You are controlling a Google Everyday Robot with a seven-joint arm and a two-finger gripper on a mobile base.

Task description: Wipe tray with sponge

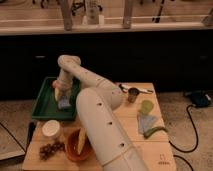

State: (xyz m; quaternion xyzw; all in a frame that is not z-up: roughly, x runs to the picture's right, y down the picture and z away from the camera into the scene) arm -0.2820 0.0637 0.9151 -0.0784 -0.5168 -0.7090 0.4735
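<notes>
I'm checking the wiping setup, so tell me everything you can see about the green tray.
The tray is dark green, rectangular and shallow with a raised rim, plastic by its look. It lies flat at the back left of the wooden table. The pale blue-grey sponge rests inside it, with the gripper directly above the sponge.

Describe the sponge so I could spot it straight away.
Find the dark green tray at the table's back left corner. Inside it, under the white arm's gripper, lies the sponge: a small pale blue-grey block, far smaller than the tray and thicker than the flat blue cloth on the right.

Wooden table (160, 150) bearing tray (42, 107), gripper (62, 97) above
</notes>
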